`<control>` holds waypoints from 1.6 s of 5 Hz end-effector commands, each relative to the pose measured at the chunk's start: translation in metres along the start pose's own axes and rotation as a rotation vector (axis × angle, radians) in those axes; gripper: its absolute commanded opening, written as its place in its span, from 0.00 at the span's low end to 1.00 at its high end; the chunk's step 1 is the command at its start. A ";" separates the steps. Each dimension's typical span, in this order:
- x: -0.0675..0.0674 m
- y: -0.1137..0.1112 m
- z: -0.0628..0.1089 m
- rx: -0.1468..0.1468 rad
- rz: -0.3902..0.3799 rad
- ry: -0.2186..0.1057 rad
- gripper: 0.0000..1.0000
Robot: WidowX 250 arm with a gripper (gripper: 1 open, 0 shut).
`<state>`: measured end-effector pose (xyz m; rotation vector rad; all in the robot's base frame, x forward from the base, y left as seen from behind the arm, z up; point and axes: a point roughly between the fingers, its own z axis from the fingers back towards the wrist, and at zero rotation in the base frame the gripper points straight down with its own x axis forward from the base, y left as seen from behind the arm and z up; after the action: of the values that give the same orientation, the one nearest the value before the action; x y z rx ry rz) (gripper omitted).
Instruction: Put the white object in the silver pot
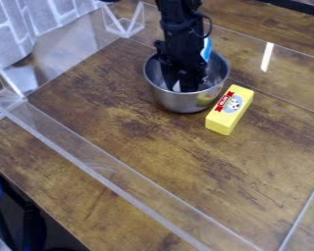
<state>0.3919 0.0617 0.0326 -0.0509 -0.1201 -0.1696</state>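
Note:
The silver pot (164, 95) stands on the wooden table at the upper middle of the camera view. My gripper (186, 82) points straight down into it, fingers low inside the bowl and shut. A small patch of the white object (188, 89) shows at the fingertips, near the pot's bottom. A light-blue strip (210, 45) sticks up just right of the black fingers, above the far rim. The arm hides most of the object.
A yellow rectangular block (230, 109) with a red-white label lies just right of the pot, almost touching it. A clear plastic wall (94, 162) runs diagonally across the table's front left. A grey panel with white lines (23, 34) stands at the back left.

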 end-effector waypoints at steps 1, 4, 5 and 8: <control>0.005 0.008 0.023 0.021 0.028 -0.059 1.00; 0.007 0.007 0.043 0.029 0.040 -0.088 1.00; 0.007 0.007 0.048 0.031 0.043 -0.095 1.00; 0.011 0.008 0.064 0.054 0.047 -0.126 1.00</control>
<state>0.3899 0.0623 0.0572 -0.0404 -0.1453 -0.1290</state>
